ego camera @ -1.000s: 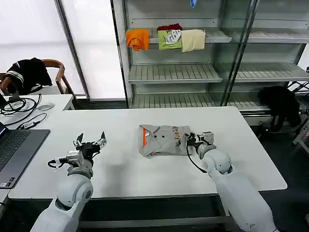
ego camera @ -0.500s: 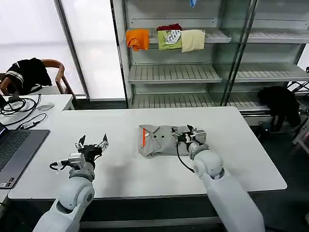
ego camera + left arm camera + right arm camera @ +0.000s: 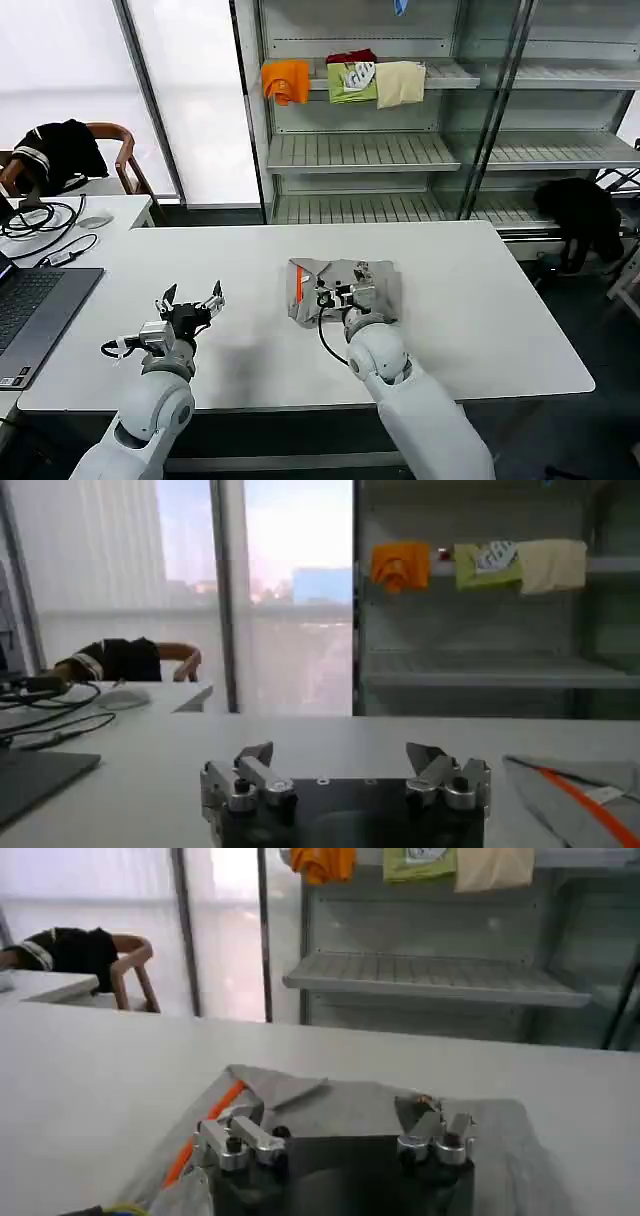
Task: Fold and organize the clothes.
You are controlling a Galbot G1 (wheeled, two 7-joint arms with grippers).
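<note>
Head view: right pincer (image 3: pixel 337 296) spread open over folded grey T-shirt (image 3: pixel 343 290) mid-worktop (image 3: pixel 500 320); left pincer (image 3: pixel 190 299) open, empty, over left part of worktop

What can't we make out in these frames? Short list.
- Head view: the right gripper and arm cover the near middle of the folded grey T-shirt, so the chest print and any contact are hidden.
- Right wrist view: the gripper body blocks the cloth under it; the fingers stand apart, cloth between them unclear.
- Left wrist view: the frame edge cuts the T-shirt off.
- Head view: the left gripper hovers open; its gap to the table is unreadable.
</note>
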